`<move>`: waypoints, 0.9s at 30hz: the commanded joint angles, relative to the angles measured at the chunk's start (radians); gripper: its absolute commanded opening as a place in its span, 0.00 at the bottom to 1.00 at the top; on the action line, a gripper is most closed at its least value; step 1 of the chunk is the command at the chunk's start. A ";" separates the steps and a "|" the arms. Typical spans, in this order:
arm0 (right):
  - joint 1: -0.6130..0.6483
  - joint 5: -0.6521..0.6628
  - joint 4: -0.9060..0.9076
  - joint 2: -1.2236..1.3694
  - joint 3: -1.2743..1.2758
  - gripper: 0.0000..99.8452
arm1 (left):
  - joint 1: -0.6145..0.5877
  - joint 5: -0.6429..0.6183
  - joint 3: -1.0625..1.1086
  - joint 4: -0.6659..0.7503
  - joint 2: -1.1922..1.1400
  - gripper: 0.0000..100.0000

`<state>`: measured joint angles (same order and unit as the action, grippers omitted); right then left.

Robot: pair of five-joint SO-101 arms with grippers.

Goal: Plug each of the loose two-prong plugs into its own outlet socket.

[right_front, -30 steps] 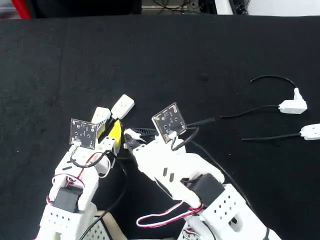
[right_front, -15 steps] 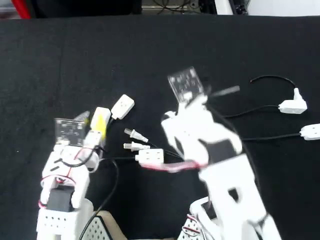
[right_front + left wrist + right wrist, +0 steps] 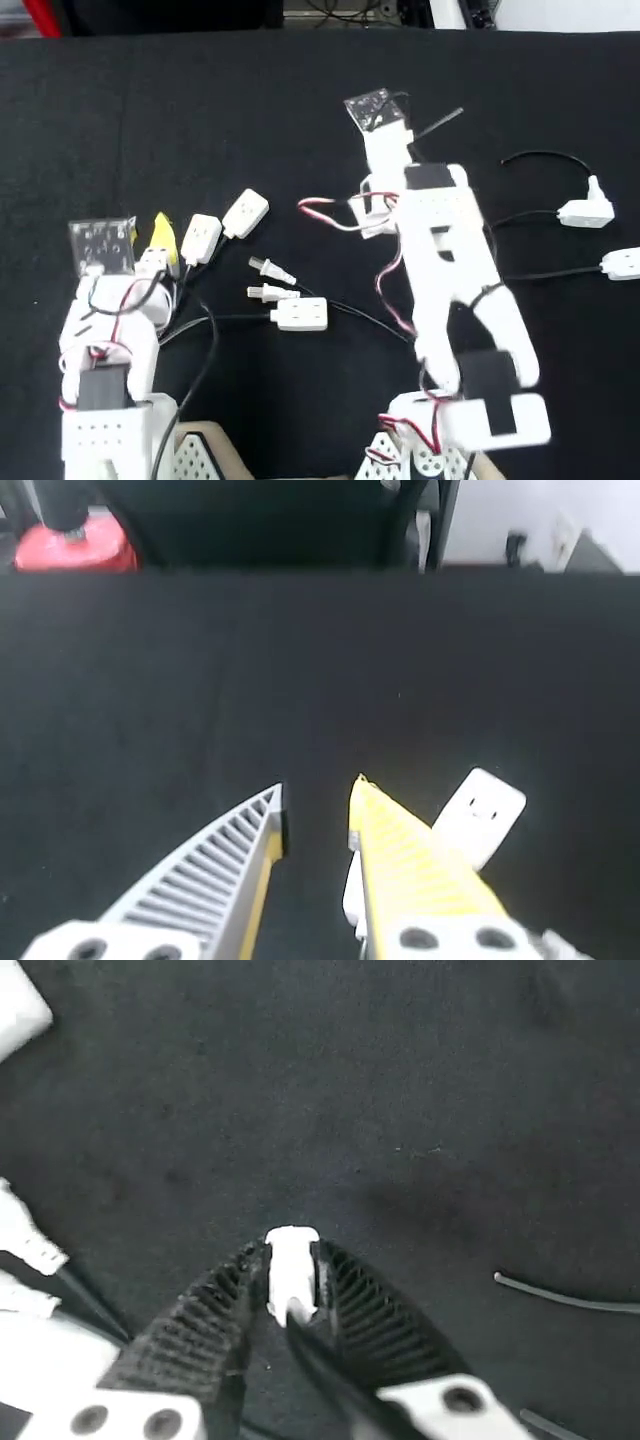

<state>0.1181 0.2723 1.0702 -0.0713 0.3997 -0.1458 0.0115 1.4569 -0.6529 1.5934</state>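
Right gripper (image 3: 290,1247): closed on a small white plug (image 3: 292,1265), pinched upright between the two dark ribbed fingers, tip just clear of the fingertips. It was held above bare black table (image 3: 120,120). In the high view the right arm stretched far up the middle of the table, well apart from every socket.

Left gripper (image 3: 318,785): open, nothing between the fingers, one finger grey-white and the other yellow. It was held high above the near left of the table. A white socket block (image 3: 480,815) lay flat just beyond the yellow finger, two slots facing up, outside the gap. A second socket block (image 3: 201,238) lay just beside the first, closer to the yellow finger and partly hidden behind it in the left wrist view.

Middle of table: two loose plugs, upper plug (image 3: 270,268) and lower plug (image 3: 265,292), lay side by side with their prongs pointing left. A third socket block (image 3: 300,314) lay just below them, between the two arms.

Far right: a white socket block with a plug (image 3: 585,212) in it, each on a black lead, lay on the table. A white piece (image 3: 622,262) at the frame edge was too cut off to tell whether plug or socket. Both were well apart from the grippers.
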 commanded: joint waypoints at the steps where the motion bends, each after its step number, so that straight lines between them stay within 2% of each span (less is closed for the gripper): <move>1: -0.014 0.028 0.000 0.038 -0.076 0.01 | 0.008 0.034 -0.211 0.031 -0.382 0.12; 6: -0.020 0.029 -0.009 0.108 -0.113 0.01 | 0.061 0.120 -0.372 0.057 -0.810 0.12; 12: -0.038 0.028 -0.084 0.193 -0.122 0.01 | 0.004 0.161 -0.501 0.158 -1.126 0.12; 19: -0.038 0.028 -0.078 0.237 -0.160 0.01 | -0.002 0.160 -0.549 0.160 -1.206 0.12; 27: -0.035 0.028 -0.080 0.243 -0.160 0.01 | 0.101 0.163 -0.555 0.149 -1.204 0.12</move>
<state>0.0921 0.2908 1.0042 0.1757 0.2923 -0.1120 0.1665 0.9628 -0.5117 0.3890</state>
